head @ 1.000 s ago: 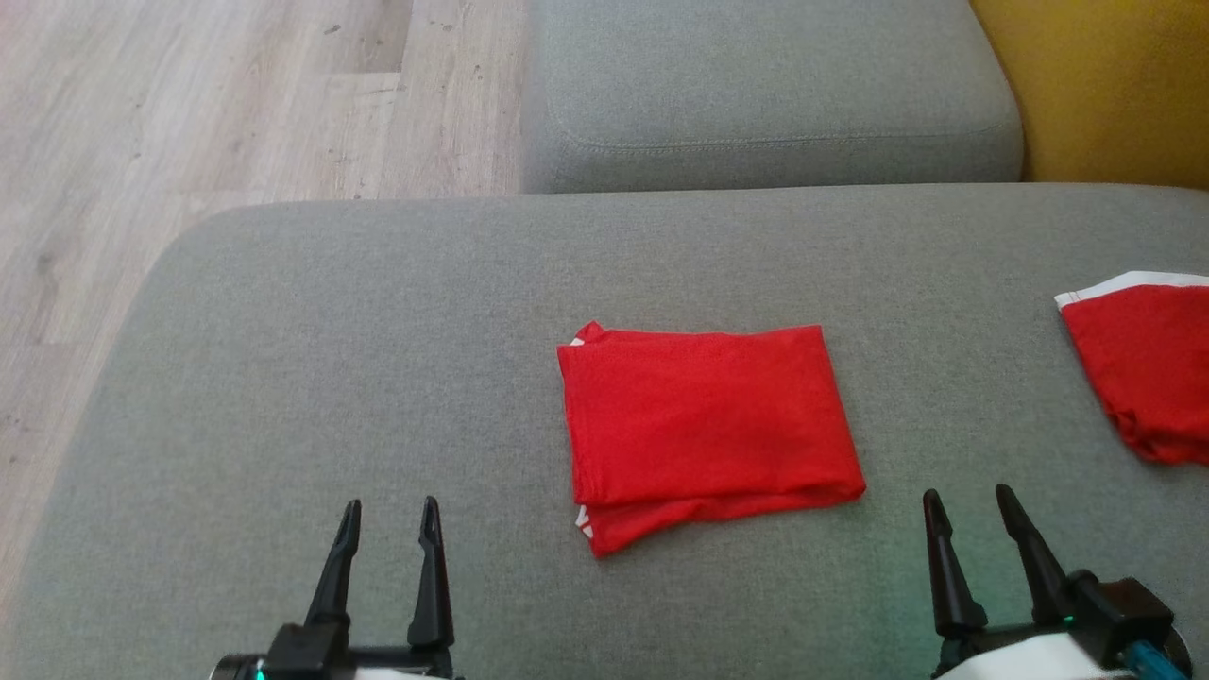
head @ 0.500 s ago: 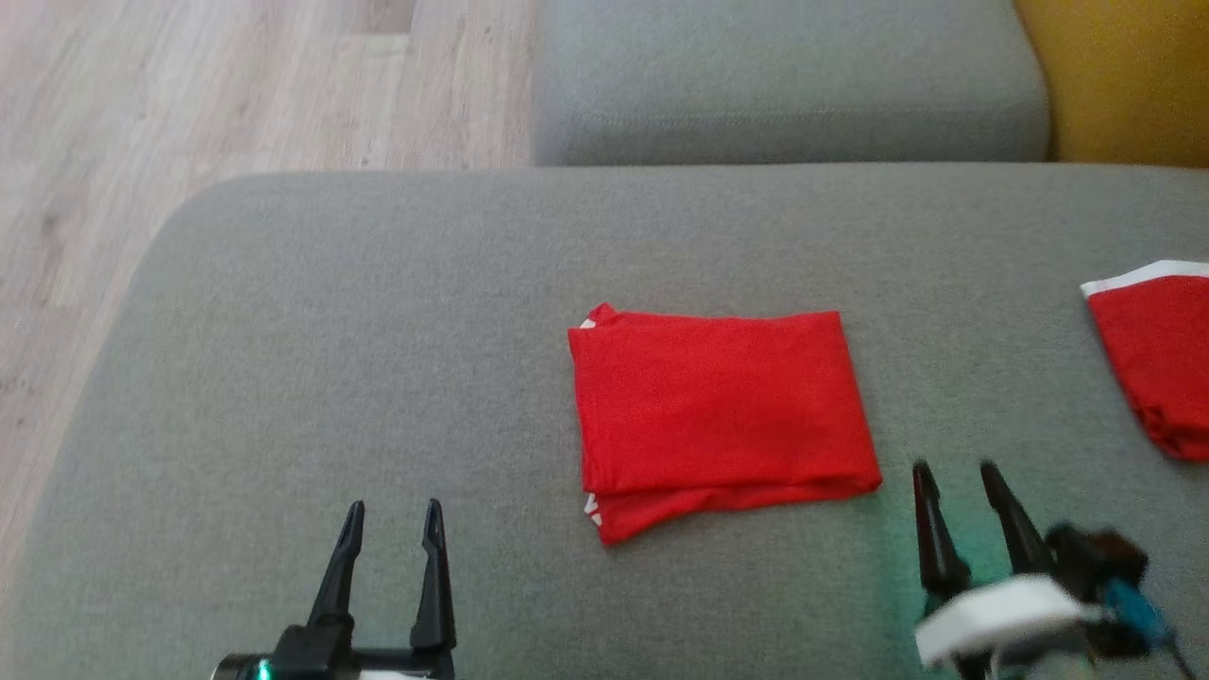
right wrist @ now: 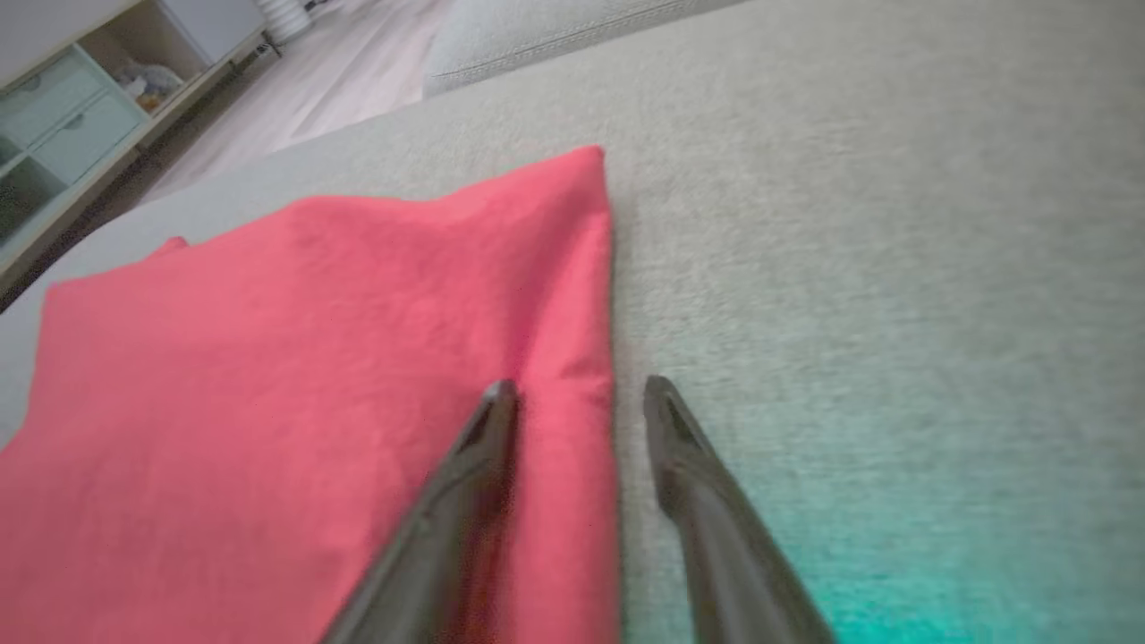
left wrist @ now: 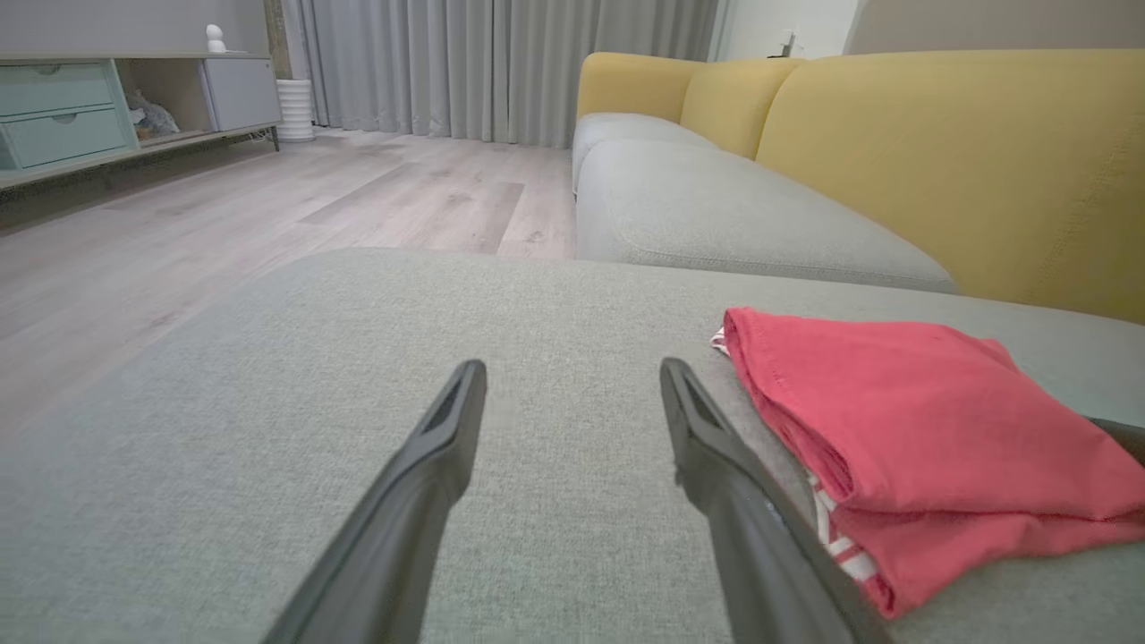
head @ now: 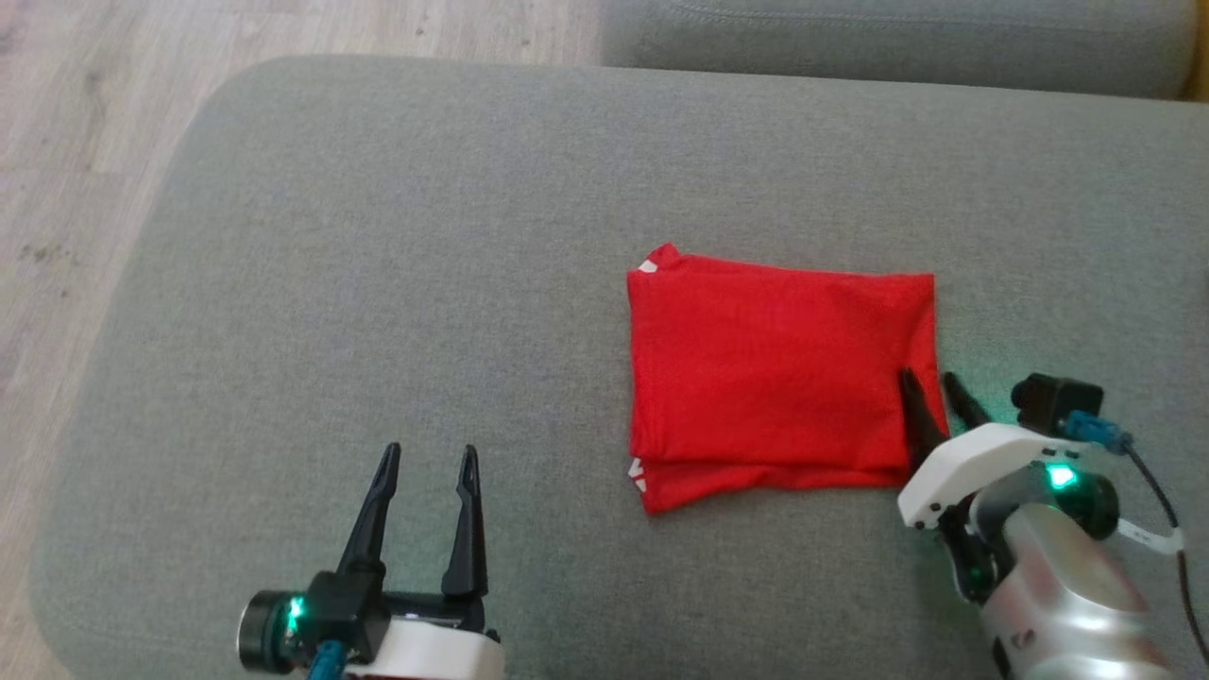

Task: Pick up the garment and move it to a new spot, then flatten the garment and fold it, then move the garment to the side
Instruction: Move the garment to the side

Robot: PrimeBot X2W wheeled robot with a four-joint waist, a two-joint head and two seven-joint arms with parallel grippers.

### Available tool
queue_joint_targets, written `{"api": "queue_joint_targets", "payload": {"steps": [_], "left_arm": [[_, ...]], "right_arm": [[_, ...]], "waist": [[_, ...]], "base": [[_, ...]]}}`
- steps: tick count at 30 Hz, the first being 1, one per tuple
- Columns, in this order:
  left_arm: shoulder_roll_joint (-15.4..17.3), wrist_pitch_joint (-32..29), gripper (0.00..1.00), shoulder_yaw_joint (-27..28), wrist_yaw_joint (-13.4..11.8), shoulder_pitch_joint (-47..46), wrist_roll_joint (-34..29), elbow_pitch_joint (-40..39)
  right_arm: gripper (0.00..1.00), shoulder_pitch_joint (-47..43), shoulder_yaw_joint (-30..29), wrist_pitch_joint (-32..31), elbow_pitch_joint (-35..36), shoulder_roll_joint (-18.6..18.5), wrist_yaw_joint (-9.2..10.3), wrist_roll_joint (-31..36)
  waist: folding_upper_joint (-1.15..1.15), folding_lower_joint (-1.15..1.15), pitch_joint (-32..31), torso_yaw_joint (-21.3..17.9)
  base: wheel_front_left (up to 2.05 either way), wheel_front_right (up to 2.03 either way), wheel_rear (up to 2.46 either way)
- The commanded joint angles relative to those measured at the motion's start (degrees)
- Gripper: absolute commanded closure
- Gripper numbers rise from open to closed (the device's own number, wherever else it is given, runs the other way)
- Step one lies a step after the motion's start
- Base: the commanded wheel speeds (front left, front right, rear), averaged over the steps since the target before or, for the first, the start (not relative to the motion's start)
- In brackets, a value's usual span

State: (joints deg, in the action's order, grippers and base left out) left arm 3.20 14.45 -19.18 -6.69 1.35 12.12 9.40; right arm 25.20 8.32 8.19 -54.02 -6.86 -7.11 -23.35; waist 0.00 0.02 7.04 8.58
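The garment point(head: 774, 378) is a red folded rectangle with white trim at its left corners, lying flat on the grey cushion point(head: 378, 236). My right gripper point(head: 928, 380) is open and straddles the garment's right edge. In the right wrist view the gripper point(right wrist: 580, 391) has its left finger over the garment point(right wrist: 268, 376) and its right finger over bare cushion. My left gripper point(head: 430, 453) stands open above the cushion, well left of the garment, with nothing between its fingers. In the left wrist view the gripper point(left wrist: 572, 376) has the garment point(left wrist: 894, 402) to its right.
A second grey seat cushion point(head: 897, 38) lies beyond the one I work on. Wooden floor point(head: 76, 142) runs along the left. A yellow sofa back point(left wrist: 939, 152) rises behind the cushions. A cabinet with drawers point(left wrist: 63, 116) stands far across the room.
The head camera has tilted down and shifted. My right gripper has moved forward and left onto the garment's right edge, its jaws slightly narrower. The left gripper holds its place.
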Motion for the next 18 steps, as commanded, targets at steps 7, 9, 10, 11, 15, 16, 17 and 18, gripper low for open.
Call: {"api": "queue_joint_targets", "payload": {"steps": [7,9,10,11,15,16,17,18], "left_arm": [[-0.3,0.5,0.0,1.8,-1.0,-2.0,-0.1,-1.5],[-0.3,0.5,0.0,2.2,-1.0,-2.4,-0.6,-2.1],[-0.3,0.5,0.0,2.3,-1.0,-2.7,-0.8,-2.3],[-0.3,0.5,0.0,2.5,-0.9,-3.0,-1.0,-2.5],[-0.3,0.5,0.0,3.0,-0.6,-5.0,-1.8,-3.1],[-0.3,0.5,0.0,3.1,-0.5,-5.6,-1.9,-3.2],[-0.3,0.5,0.0,3.1,-0.5,-5.6,-1.9,-3.2],[-0.3,0.5,0.0,3.3,-0.4,-6.2,-2.1,-3.3]], "right_arm": [[1.0,3.5,6.2,5.0,-2.2,-1.9,-0.37,-2.0],[1.0,5.5,7.7,6.0,-2.2,-6.2,-0.37,0.0],[1.0,6.4,7.8,6.1,-2.2,-7.8,-0.37,0.5],[1.0,7.2,7.9,6.3,-2.1,-9.6,-0.37,0.9],[1.0,10.9,6.9,6.6,-1.3,-17.1,-0.37,2.6],[1.0,11.8,6.4,6.6,-1.1,-18.9,-0.37,3.0],[1.0,11.8,6.4,6.6,-1.1,-18.9,-0.37,3.0],[1.0,12.6,5.8,6.7,-0.9,-20.7,-0.37,3.5]], "waist": [[0.0,-0.02,0.7,-3.2],[0.0,-0.02,1.8,-5.9],[0.0,-0.02,2.4,-6.8],[0.0,-0.02,3.0,-7.7],[0.0,-0.02,6.3,-10.8],[0.0,-0.02,7.2,-11.4],[0.0,-0.02,7.2,-11.4],[0.0,-0.02,8.0,-11.9]], "base": [[0.0,0.0,0.0],[0.0,0.0,0.0],[0.0,0.0,0.0],[0.0,0.0,0.0],[0.0,0.0,0.0],[0.0,0.0,0.0],[0.0,0.0,0.0],[0.0,0.0,0.0]]}}
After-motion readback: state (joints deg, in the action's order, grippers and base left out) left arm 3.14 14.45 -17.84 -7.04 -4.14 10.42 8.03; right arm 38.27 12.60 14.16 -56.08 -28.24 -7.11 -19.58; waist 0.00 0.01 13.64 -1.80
